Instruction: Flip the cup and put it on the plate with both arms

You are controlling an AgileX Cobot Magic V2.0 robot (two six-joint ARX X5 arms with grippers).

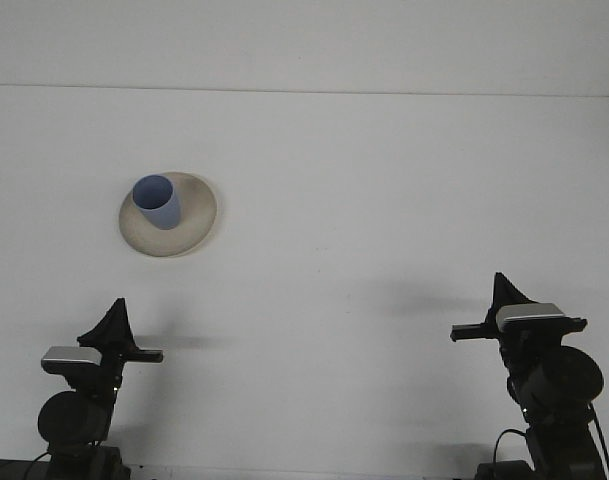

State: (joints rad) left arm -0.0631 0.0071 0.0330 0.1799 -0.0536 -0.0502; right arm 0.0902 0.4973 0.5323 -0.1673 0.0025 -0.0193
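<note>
Front view: blue cup (156, 201) stands mouth-up on the plate (197, 225). Both hands are well short of the plate, fingers closed; keep them clear of it while retreating.
</note>
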